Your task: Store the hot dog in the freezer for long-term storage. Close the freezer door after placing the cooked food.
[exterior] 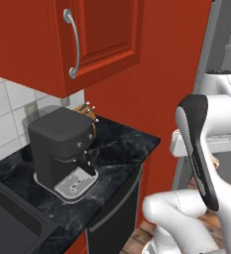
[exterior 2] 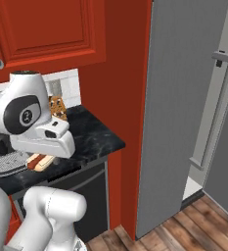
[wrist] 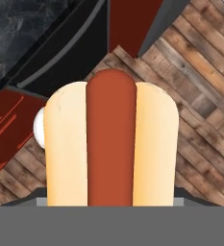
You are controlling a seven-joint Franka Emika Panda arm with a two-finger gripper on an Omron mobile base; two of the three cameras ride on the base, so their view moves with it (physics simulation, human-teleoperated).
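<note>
Clamped on the hot dog (wrist: 111, 144), held over wooden floor (wrist: 200, 96) near the open freezer door (exterior 2: 184, 108). Probably light, soft, squashable; gentle grip across the bun's sides seems wisest.

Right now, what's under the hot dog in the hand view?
Under the hot dog: wooden floor, with a black dishwasher front and red cabinet nearby. The floor directly beneath it is clear.

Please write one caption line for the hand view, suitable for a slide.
Hand view: the hot dog held in the gripper, above a wooden plank floor, with the black counter at the upper left.
</note>
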